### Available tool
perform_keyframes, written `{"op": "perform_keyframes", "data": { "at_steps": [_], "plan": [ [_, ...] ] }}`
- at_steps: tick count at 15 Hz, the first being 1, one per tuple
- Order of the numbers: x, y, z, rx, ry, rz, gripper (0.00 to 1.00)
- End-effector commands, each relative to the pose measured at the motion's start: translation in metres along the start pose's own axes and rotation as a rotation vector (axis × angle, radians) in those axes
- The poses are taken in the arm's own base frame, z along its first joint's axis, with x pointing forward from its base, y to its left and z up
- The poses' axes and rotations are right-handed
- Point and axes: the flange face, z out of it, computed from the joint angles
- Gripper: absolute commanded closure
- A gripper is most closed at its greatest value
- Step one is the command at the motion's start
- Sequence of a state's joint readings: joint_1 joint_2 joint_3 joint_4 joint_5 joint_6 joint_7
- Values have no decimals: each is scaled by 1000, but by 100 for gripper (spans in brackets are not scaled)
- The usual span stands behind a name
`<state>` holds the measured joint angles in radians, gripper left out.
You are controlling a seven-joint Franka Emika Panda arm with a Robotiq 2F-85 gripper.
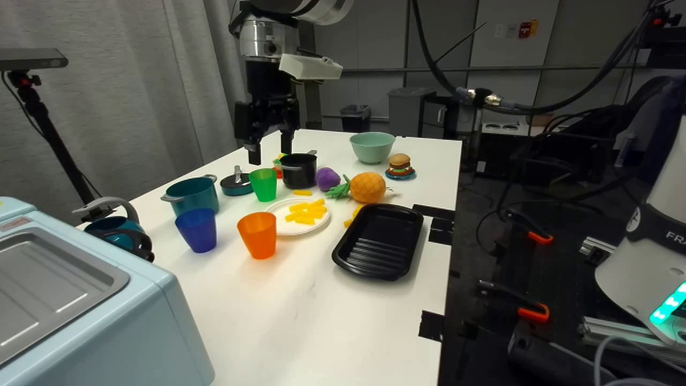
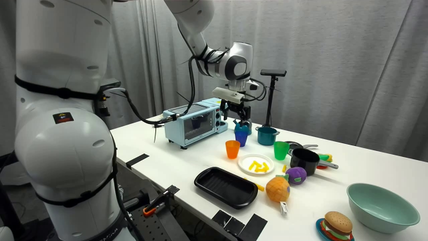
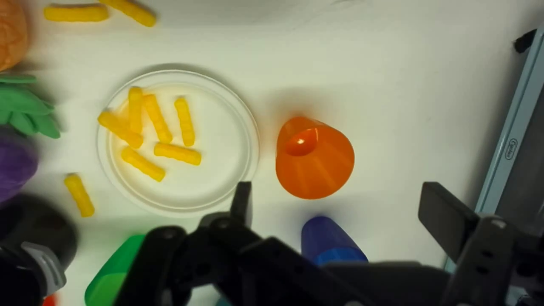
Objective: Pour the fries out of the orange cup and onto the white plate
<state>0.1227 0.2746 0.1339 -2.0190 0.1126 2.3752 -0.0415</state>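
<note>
The orange cup (image 1: 258, 237) stands upright on the table in both exterior views (image 2: 232, 149). In the wrist view the orange cup (image 3: 323, 170) shows no fries inside. The white plate (image 3: 221, 161) lies flat beside it, also in both exterior views (image 1: 278, 208) (image 2: 246, 161). Several yellow fries (image 3: 157, 119) lie on the plate, also visible in exterior views (image 1: 306, 220) (image 2: 259, 167). One loose fry (image 3: 79, 195) and two more (image 3: 76, 13) lie on the table. My gripper (image 3: 338, 191) is open and empty, raised above the table in both exterior views (image 1: 270, 149) (image 2: 234, 118).
A blue cup (image 1: 197, 230) and a green cup (image 1: 263, 185) stand near the orange cup. A black tray (image 2: 225, 187), toy pineapple (image 2: 278, 189), purple toy (image 2: 296, 175), black pot (image 2: 304, 162), teal pot (image 2: 266, 136) and light blue toaster oven (image 2: 192, 124) surround them.
</note>
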Motion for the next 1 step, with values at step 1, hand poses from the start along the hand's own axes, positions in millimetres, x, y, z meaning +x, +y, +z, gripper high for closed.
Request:
{"op": "perform_keyframes", "data": {
  "at_steps": [1],
  "plan": [
    [0, 0, 0, 0, -1, 0, 0]
  ]
}}
